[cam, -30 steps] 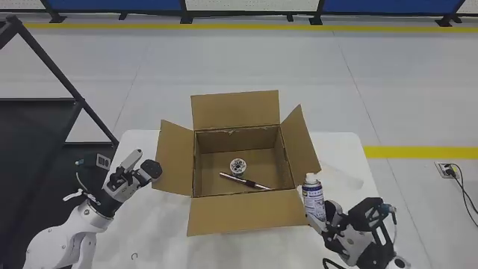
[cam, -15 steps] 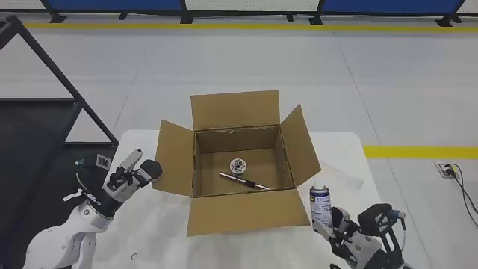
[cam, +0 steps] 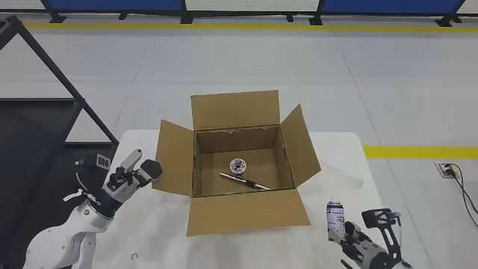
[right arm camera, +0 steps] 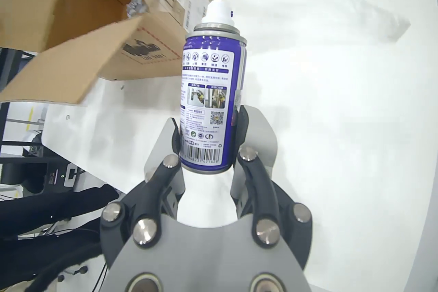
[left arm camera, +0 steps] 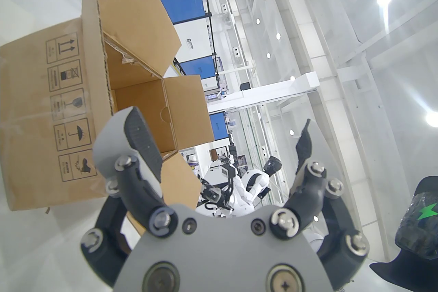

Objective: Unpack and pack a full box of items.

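off the box's near right corner: setting the spray can down cleanly

the spray can (right arm camera: 212,91) is pinched low on its body between the pads of my right gripper (right arm camera: 208,132), white cap pointing away from the wrist. it's over the white table (cam: 164,232), near the right front edge and apart from the open cardboard box (cam: 246,211). i can't tell whether its base touches the tabletop.

i judge this as the unpacking half, with the can due a resting spot on the table. to do it well i want the can plumb before i let go, base flat, well in from the edge, and far enough from the right flap that later reaches won't knock it. i'd spread the fingers slowly and back straight off, since a tall narrow can tips easily.

a small round metal part (cam: 238,166) and a thin rod-like tool (cam: 244,181) lie on the box floor. my left gripper (left arm camera: 219,125) hangs spread and empty beside the box's left flap.
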